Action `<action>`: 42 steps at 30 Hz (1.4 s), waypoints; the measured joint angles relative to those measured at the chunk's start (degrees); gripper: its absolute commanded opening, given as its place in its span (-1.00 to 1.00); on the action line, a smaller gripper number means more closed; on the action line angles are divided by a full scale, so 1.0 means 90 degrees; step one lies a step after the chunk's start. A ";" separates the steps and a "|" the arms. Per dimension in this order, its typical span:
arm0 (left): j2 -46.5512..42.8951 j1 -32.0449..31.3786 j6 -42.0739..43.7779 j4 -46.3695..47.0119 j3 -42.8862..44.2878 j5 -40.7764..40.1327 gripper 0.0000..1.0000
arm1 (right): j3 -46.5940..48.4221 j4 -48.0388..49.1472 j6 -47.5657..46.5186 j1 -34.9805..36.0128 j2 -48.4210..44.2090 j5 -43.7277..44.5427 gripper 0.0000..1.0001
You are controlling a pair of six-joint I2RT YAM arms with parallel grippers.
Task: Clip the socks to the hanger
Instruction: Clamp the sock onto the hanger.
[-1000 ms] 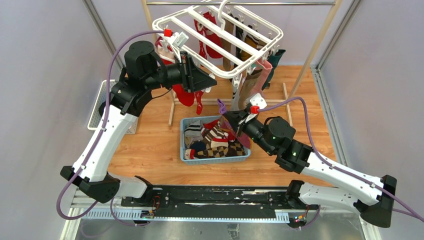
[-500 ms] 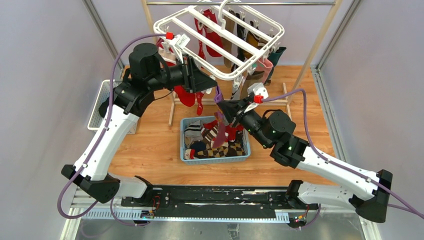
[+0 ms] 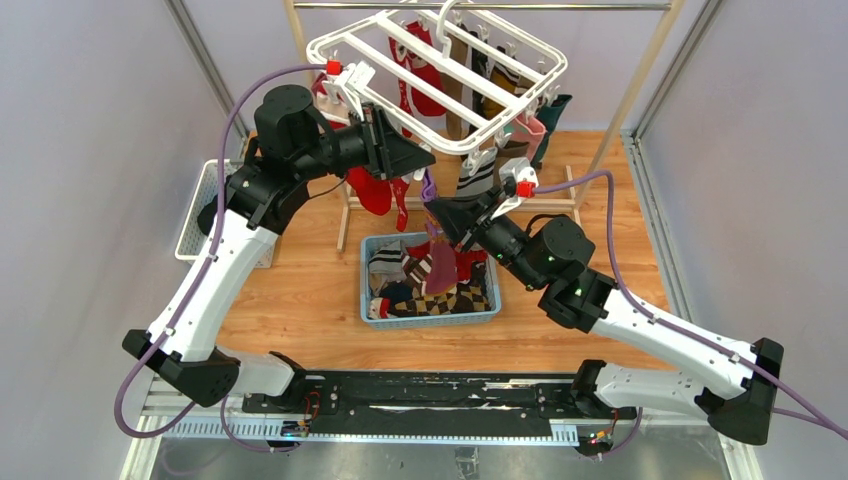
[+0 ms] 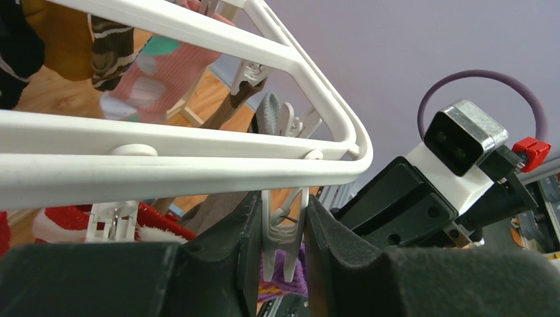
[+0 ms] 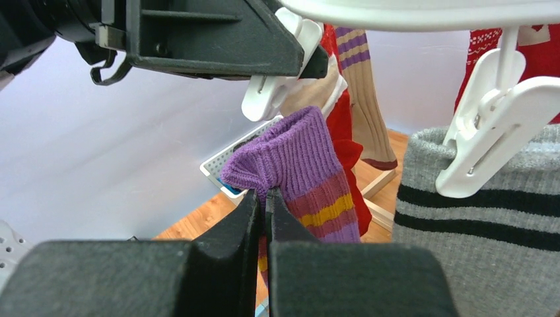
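Observation:
The white grid hanger (image 3: 345, 31) hangs from the rail with several socks clipped under it. It also fills the top of the left wrist view (image 4: 165, 168). My left gripper (image 3: 427, 160) is shut on a dangling white clip (image 4: 285, 228) at the rack's near edge, with the clip between its fingers (image 4: 247, 231). My right gripper (image 3: 433, 208) is shut on the cuff of a purple striped sock (image 5: 297, 162). It holds the cuff up just below that clip (image 5: 274, 92). The rest of the sock (image 3: 443, 265) hangs down over the basket.
A blue basket (image 3: 365, 285) of loose socks sits on the wooden floor under the grippers. A white basket (image 3: 195, 215) stands at the left. The wooden rail frame (image 3: 620, 100) holds the hanger. A grey striped sock (image 5: 489, 218) hangs in a clip (image 5: 495, 132) at the right.
My right gripper has risen up and to the left with the purple sock, from over the basket to just under the clip. My left gripper has barely moved.

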 measured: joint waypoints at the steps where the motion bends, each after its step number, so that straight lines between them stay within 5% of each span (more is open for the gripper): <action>1: -0.0005 0.0000 -0.0010 0.0000 -0.0005 -0.0061 -1.00 | 0.0000 0.0034 0.0024 0.0000 0.0005 0.0000 -1.00; 30: -0.0138 0.0000 -0.0126 -0.0029 -0.0168 -0.0546 -1.00 | -0.0211 0.0882 0.1331 -0.0935 0.0420 -0.2205 -1.00; 42: -0.0141 0.0000 -0.0148 -0.0007 -0.0168 -0.0500 -1.00 | -0.0211 0.1056 0.1377 -0.0998 0.0457 -0.2263 -1.00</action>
